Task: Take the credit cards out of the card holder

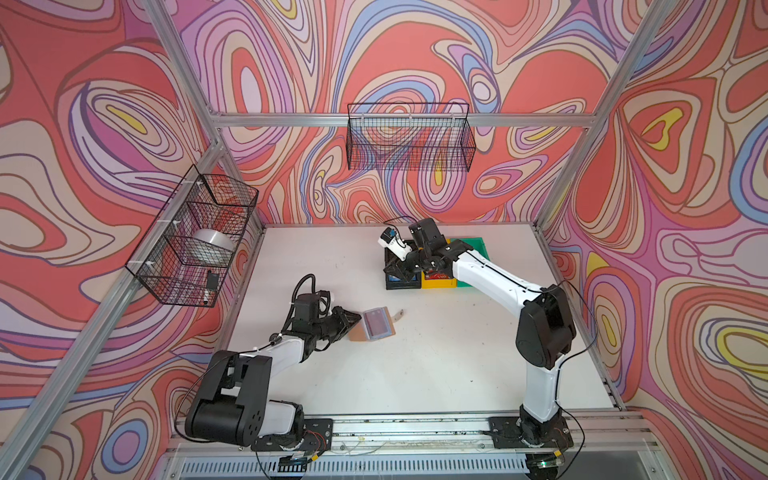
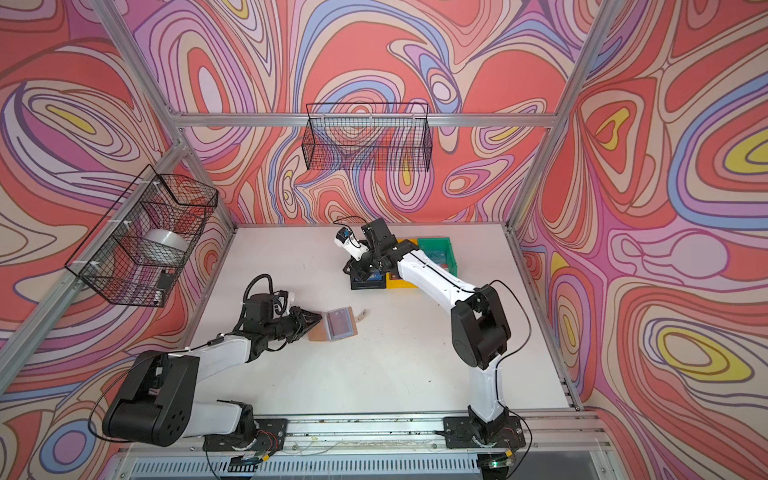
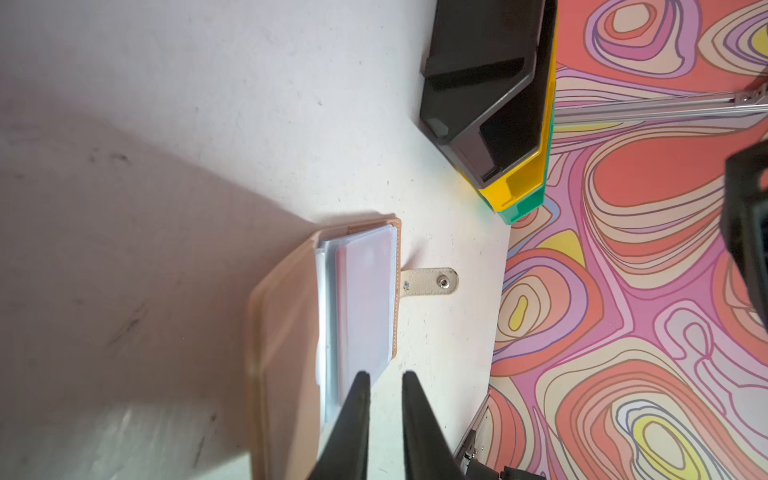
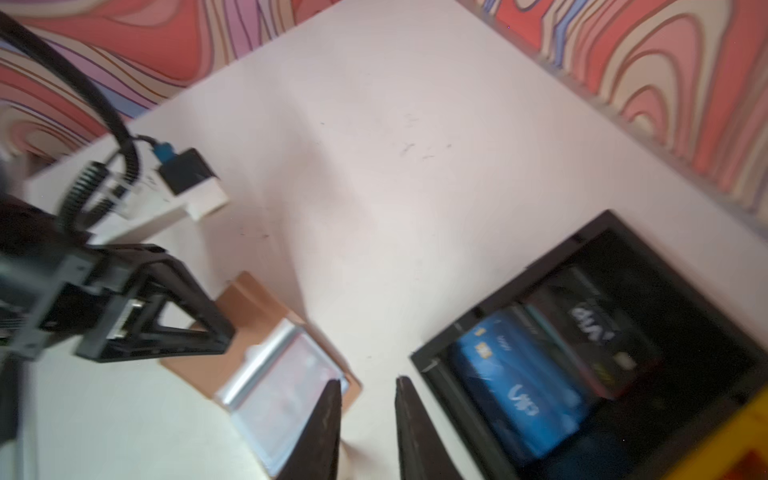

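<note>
**Top views.** The card holder [image 1: 358, 335] lies open on the white table [image 1: 436, 365], left of the table's middle. Its strap tab [image 1: 399, 314] points away from the left arm. A maroon-purple card [image 1: 376, 325] shows through the uppermost clear sleeve. The left gripper [image 1: 354, 318] sits at the holder's tan cover, on the side opposite the strap; contact cannot be confirmed from here. The right gripper [image 1: 397, 268] is well apart from the holder, above the black bin [image 1: 401, 286], which stands beside the yellow bin [image 1: 438, 281] and the green bin [image 1: 473, 245]. Both top views show this layout: card holder [image 2: 318, 334], left gripper [image 2: 319, 319], right gripper [image 2: 356, 272].

**Left wrist view.** The left gripper [image 3: 384, 384] has its jaws a narrow gap apart, with nothing between them. One finger [image 3: 353, 419] overlaps a corner of the clear sleeves [image 3: 368, 299]; the other is over bare table. The strap tab [image 3: 430, 282] lies beyond the sleeves.

**Right wrist view (blurred).** The right gripper [image 4: 368, 384] has its jaws apart and empty. The card holder [image 4: 249, 307] lies to one side of the fingertips and the black bin [image 4: 498, 297] to the other. A blue card [image 4: 515, 386] and a dark card [image 4: 594, 328] lie in that bin. The left gripper [image 4: 216, 332] is over the holder's tan cover.
</note>
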Robot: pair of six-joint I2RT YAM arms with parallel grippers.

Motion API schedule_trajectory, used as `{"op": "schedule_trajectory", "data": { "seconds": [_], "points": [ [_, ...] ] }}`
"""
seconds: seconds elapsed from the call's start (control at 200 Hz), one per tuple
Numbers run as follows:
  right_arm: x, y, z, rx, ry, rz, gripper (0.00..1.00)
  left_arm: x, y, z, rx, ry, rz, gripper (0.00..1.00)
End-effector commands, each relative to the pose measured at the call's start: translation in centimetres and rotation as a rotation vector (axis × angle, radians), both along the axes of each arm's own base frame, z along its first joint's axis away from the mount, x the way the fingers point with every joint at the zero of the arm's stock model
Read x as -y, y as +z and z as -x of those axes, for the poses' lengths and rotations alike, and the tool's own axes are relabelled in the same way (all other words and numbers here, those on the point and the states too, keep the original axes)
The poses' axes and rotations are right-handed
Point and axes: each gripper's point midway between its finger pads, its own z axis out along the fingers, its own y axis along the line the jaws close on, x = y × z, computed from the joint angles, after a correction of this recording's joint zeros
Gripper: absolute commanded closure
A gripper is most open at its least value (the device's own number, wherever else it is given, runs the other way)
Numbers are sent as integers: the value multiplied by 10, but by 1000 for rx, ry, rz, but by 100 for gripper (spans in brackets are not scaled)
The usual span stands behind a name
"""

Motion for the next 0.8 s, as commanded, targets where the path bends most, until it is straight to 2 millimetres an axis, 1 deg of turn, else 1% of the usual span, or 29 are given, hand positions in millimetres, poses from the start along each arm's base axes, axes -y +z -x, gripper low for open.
{"op": "schedule_trajectory", "data": {
  "seconds": [0.0, 0.1, 0.21, 0.27, 0.511, 0.651, 0.796],
  "points": [
    [-19, -43, 37, -374, -47, -127, 79, -7, -14, 13, -41, 15, -59, 81],
    [-20, -74, 46, -452, -104, -134, 82, -9, -20, 18, -57, 15, -69, 81],
    [-16, -100, 47, -483, -159, -96, 86, -9, -25, 20, -74, 13, -74, 81],
    [-13, -110, 47, -497, -175, -71, 87, -10, -26, 20, -79, 12, -80, 81],
    [-7, -143, 47, -533, -217, -3, 90, -15, -37, 27, -106, 22, -116, 81],
    [-6, -152, 47, -546, -224, 12, 91, -16, -44, 31, -120, 20, -123, 81],
    [-7, -161, 52, -566, -222, 25, 91, -16, -48, 32, -127, 21, -124, 81]
  ]
}}
